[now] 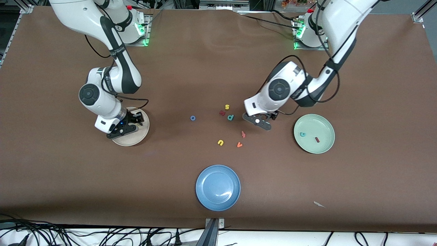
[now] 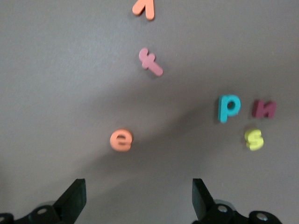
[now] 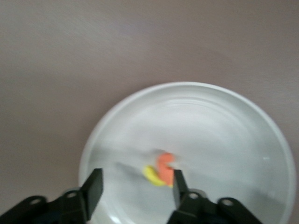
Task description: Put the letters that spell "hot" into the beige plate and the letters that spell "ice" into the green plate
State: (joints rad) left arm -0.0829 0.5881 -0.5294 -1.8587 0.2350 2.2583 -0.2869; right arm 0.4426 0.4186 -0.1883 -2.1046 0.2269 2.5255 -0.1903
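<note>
Blue plate, nearest the camera, holds nothing; it's a distractor. Right end effector hangs open over the beige plate where yellow h and orange t lie; blue o waits on the table. Left end effector is open above orange e, likely lining up a pick for the green plate, which holds teal c and red i.

Two glossy white arms with black joint bands, black cables, green base lights, black fingers.

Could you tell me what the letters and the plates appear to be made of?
The letters, like the orange e, look like matte foam: thick, soft-edged, no gloss. The blue plate and beige plate look like glazed ceramic or glossy plastic, since both show bright highlights; which one is unclear.
</note>
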